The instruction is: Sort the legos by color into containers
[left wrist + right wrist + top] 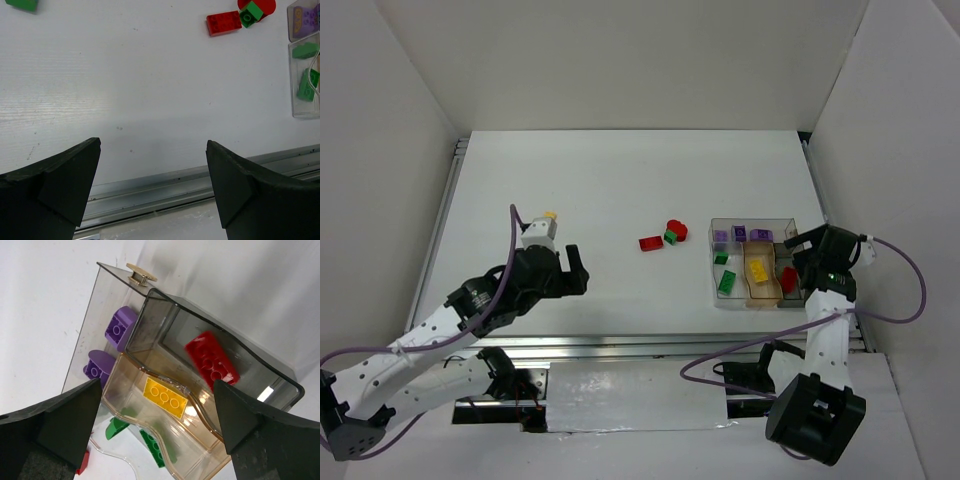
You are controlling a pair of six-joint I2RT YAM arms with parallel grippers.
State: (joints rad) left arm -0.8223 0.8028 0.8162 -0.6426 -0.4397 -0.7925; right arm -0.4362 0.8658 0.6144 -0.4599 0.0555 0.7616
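**Two robot arms over a white bench: seven bricks boxed, four pieces loose**

A clear divided box [97, 300] sits right of centre on the white bench [600, 180]. It holds seven bricks. Three purple bricks [739, 233] lie along its far side. Two green bricks [727, 282] are in the left section. One yellow brick [165, 396] is in the amber-tinted middle section. One red brick [212, 360] is in the right section, slightly blurred in the right wrist view.

Four pieces lie loose on the bench. Three cluster near the box's left side: a flat red brick [224, 23] and, just beside it, a small green brick [250, 14] touching a round red piece [267, 6]. The fourth, a lone green brick [22, 4], shows only at the upper-left corner of the left wrist view, well apart from the cluster. A tiny yellow item [550, 214] beside the left wrist is too small to identify.

The left arm reaches from the near left corner, lying low and bent. Its left hand [152, 144] points toward the middle of the bench, close to the near rail. The fingers are spread wide and hold nothing.

The right arm rises steeply from its base at the near right. Its right hand [157, 384] hangs over the right end of the box, angled down into it. Its fingers are also spread apart and grasp nothing. In its wrist view, the yellow and red bricks show between them.
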